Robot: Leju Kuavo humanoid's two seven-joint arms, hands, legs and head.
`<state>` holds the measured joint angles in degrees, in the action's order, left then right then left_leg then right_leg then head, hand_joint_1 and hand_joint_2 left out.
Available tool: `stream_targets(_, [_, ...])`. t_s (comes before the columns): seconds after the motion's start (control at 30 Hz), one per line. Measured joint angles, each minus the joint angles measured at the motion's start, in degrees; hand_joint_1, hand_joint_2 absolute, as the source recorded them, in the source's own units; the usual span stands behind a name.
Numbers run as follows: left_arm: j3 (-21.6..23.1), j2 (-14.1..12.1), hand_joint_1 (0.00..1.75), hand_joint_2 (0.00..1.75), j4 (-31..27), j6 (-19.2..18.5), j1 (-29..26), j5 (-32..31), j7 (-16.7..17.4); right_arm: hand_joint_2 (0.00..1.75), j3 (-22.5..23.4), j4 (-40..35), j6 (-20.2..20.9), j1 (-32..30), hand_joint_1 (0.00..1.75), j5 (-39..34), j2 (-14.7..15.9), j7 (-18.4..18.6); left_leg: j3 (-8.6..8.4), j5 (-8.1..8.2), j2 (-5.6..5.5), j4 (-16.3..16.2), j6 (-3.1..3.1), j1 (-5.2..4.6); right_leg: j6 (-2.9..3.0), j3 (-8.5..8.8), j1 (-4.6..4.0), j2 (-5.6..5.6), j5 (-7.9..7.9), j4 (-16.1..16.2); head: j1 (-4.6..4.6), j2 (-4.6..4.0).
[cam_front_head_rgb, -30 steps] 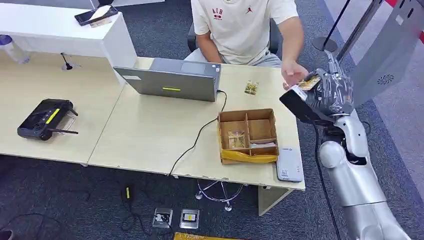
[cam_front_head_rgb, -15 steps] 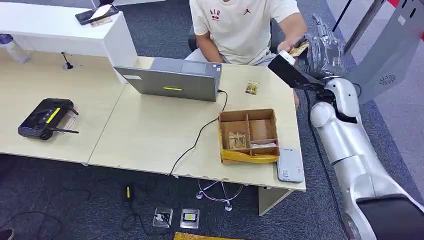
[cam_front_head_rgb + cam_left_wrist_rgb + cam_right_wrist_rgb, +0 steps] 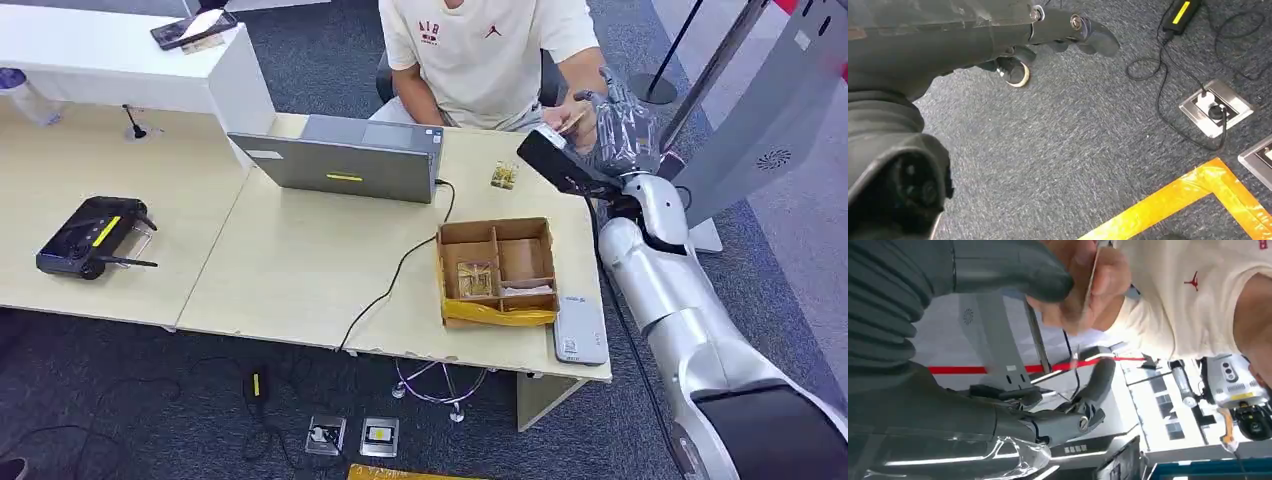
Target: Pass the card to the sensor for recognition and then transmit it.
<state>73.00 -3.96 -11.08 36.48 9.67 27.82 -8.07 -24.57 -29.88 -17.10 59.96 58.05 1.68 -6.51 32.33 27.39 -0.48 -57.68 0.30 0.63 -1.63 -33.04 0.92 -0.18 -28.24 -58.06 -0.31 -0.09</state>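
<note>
Right hand [image 3: 612,130]: raised past the far right corner of the desk [image 3: 290,270], up against the seated person's hand [image 3: 578,118]. In the right wrist view the thumb [image 3: 1013,275] lies across the top while the dark fingers [image 3: 1093,385] hang spread and bare below. No sure grip on anything; the thumb may touch the card's edge, but the blur leaves that open.

Card [image 3: 1094,271]: thin, seen edge-on, pinched in the person's fingers just beside the robot's thumb. It appears to be in the person's keeping now, at the handover point.

Left hand [image 3: 1068,30]: hanging low over the carpet, fingers loosely extended, holding nothing.

Sensor: probably the flat white reader [image 3: 579,328] at the near right desk edge, well apart from the card.

Other stock: sectioned cardboard box [image 3: 496,270] holding more cards; one loose card [image 3: 503,176] on the desk; laptop [image 3: 345,160]; black controller [image 3: 92,236].

Step in hand: the transmit, likely in its closing part. To do it well: keep the arm steady, let the thumb lift fully clear before drawing back, pull away along the card's plane so nothing snags, and avoid pressing into the person's fingers.
</note>
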Motion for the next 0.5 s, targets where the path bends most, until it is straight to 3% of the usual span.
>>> stream_targets(0.1, [0.0,-0.07,0.0,0.0,0.0,0.0,0.0,0.29,0.0,1.75,0.0,0.39,-3.32,-0.01,0.0,0.04,0.02,-0.2,-0.01,0.0,0.01,0.0,0.0,0.0,0.0,-0.02,0.0,0.04,0.0,0.0,0.0,0.0])
stream_targets(0.27, [-0.02,-0.07,0.0,0.0,0.0,0.0,-0.02,1.66,0.44,1.75,0.15,-0.11,-13.31,-0.11,0.0,-2.06,1.58,-2.67,-0.04,0.0,0.02,-0.02,0.0,0.0,0.0,-0.04,0.0,0.03,0.0,0.03,-0.02,0.0])
stream_targets(0.37, [-0.02,-0.07,0.0,0.0,0.0,0.02,-0.16,2.36,0.88,1.75,1.2,-1.8,-18.56,-1.22,0.0,-5.06,4.22,-4.55,-0.11,0.0,0.0,-0.03,0.0,-0.01,0.0,0.0,0.0,0.0,0.0,0.07,-0.02,0.0])
stream_targets(0.5, [-0.04,-0.07,0.0,0.0,0.0,0.11,-0.45,4.02,1.96,1.75,6.79,-6.66,-19.84,-5.99,0.0,-7.8,9.0,-10.72,-0.16,0.04,0.0,-0.05,0.0,-0.03,-0.01,0.11,0.02,0.01,0.01,0.15,0.0,0.0])
